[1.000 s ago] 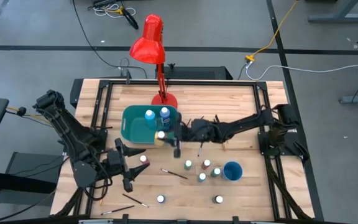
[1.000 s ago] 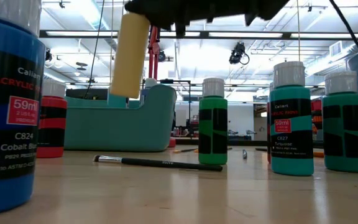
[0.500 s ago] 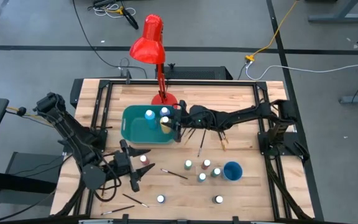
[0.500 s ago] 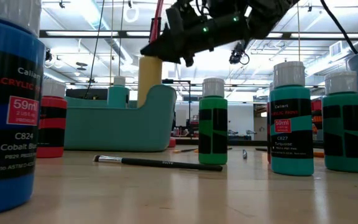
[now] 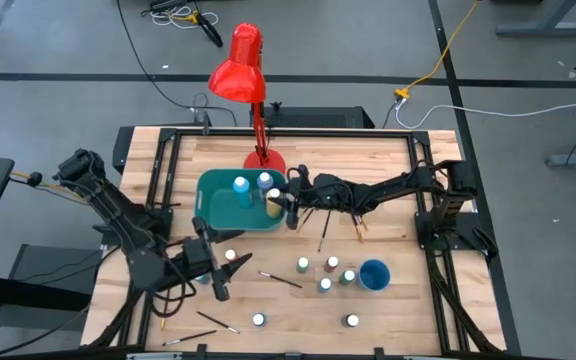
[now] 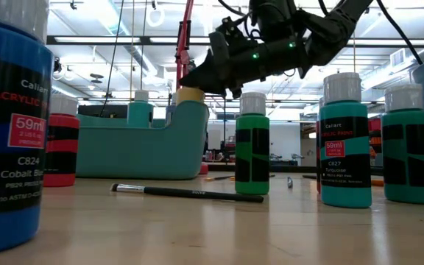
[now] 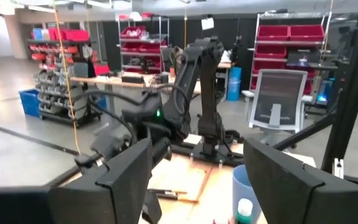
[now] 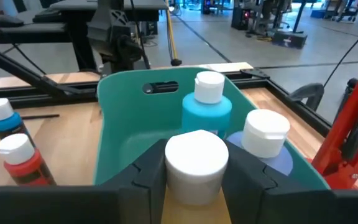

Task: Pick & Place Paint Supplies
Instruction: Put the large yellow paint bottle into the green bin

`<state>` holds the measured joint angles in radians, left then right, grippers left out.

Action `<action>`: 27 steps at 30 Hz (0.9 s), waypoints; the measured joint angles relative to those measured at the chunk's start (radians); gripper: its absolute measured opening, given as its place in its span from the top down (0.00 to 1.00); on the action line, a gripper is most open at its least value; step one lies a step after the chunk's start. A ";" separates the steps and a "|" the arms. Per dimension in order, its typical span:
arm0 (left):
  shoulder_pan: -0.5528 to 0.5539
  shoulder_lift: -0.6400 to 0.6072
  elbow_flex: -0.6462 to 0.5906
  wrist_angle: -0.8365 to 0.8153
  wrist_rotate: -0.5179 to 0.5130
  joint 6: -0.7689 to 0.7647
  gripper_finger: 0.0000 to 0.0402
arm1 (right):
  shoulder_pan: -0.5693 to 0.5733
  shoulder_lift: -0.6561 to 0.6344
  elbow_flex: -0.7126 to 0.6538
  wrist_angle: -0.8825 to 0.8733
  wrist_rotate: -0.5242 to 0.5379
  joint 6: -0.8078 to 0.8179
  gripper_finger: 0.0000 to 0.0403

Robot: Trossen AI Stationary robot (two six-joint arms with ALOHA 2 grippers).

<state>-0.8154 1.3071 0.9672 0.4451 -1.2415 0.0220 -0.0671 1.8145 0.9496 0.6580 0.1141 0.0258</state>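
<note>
A teal bin (image 5: 230, 205) holds a light-blue bottle (image 8: 207, 104) and a blue bottle (image 8: 265, 138), both white-capped. My right gripper (image 5: 284, 204) reaches level over the bin's right end, shut on a yellow white-capped bottle (image 5: 274, 201); in the low view only the bottle's top (image 6: 190, 95) shows above the bin wall. My left gripper (image 5: 218, 266) hangs open above the near left of the table, close to a red bottle (image 5: 230, 256), touching nothing. More bottles (image 5: 325, 272) and thin brushes (image 5: 280, 280) lie on the table. My right gripper pinches the yellow bottle between its two fingers (image 8: 149, 171) at the neck, just under the white cap (image 8: 196, 163). The fingers come level from the table's right side. The bottle stands upright inside the bin; the bin wall hides whether its base rests on the floor.
A red desk lamp (image 5: 249, 70) stands on its base (image 5: 264, 160) behind the bin. A round blue cup (image 5: 374, 273) sits right of a cluster of bottles. Two lone bottles (image 5: 258, 320) (image 5: 352, 320) stand near the front edge. Brushes (image 5: 321, 238) lie right of the bin.
My right gripper has carried the yellow bottle toward the table's far edge and down, from above the bin's near wall to inside the bin, staying shut on it. The bottle has stayed upright. My left gripper has swung a little toward the table's right and rolled slightly.
</note>
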 joint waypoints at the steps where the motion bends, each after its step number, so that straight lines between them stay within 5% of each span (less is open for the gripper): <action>1: 0.000 0.000 0.000 0.017 0.000 0.024 0.36 | -0.003 0.000 -0.003 0.002 -0.001 0.006 0.69; 14: 0.014 0.000 0.000 0.100 -0.016 0.207 0.36 | -0.057 0.000 -0.029 -0.018 -0.017 0.045 0.69; 27: 0.060 0.000 0.000 0.099 -0.022 0.247 0.36 | -0.094 0.022 -0.028 -0.004 -0.203 -0.094 0.66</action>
<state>-0.7552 1.3071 0.9672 0.5446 -1.2633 0.2694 -0.1608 1.8366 0.9216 0.6540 -0.0889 -0.0686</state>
